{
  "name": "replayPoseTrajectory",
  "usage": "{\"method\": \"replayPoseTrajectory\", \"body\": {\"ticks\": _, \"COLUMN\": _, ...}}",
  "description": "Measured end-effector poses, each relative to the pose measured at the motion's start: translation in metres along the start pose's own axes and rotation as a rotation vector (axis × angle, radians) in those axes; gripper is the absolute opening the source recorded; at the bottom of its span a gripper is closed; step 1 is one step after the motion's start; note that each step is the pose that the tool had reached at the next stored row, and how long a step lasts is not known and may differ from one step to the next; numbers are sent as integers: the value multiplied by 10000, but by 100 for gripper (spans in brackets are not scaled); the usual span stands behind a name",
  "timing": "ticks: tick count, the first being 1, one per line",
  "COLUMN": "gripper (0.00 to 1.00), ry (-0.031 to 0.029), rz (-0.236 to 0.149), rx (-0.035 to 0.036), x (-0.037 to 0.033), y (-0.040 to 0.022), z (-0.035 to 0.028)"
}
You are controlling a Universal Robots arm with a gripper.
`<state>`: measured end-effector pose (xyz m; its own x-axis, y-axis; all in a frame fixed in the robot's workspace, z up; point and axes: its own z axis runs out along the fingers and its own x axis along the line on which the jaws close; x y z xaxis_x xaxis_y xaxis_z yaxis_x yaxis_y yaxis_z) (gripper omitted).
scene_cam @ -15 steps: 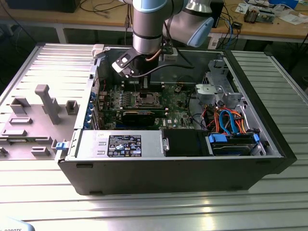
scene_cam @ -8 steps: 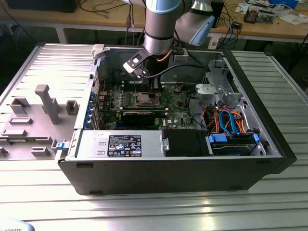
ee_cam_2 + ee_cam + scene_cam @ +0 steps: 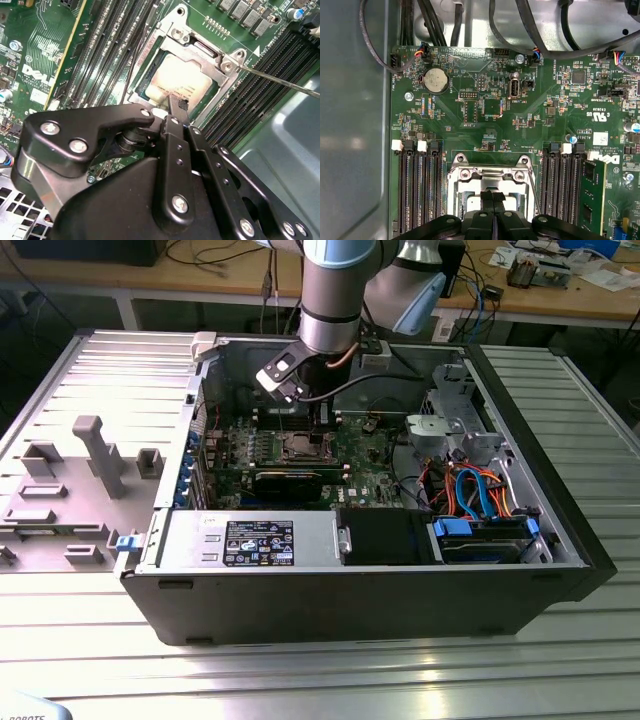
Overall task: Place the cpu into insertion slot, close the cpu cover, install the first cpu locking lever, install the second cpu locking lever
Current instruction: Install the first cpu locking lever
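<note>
We see the gripper (image 3: pixel 175 104), its fingers pressed together on nothing, at the edge of the cpu (image 3: pixel 180 80), which the cpu cover (image 3: pixel 226 70) frames.

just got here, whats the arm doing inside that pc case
A robot arm reaches into the open black computer case. Its black gripper, fingers shut together, hangs at the edge of the small square silver-topped cpu. The chip already sits in the silver-rimmed insertion slot on the green circuit board, with the thin silver cpu cover frame lying around it. A thin metal lever rod sticks out sideways, seemingly unlatched.
</note>
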<state>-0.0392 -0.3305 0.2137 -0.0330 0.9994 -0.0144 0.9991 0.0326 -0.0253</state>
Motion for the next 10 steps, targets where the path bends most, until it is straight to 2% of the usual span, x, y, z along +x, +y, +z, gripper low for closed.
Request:
{"method": "replayPoseTrajectory", "body": {"ticks": 7, "gripper": 11, "ry": 1, "rz": 0, "rx": 0, "x": 0, "y": 1, "z": -19}}
{"method": "replayPoseTrajectory", "body": {"ticks": 10, "gripper": 11, "ry": 0, "rz": 0, "rx": 0, "x": -1, "y": -1, "z": -101}}
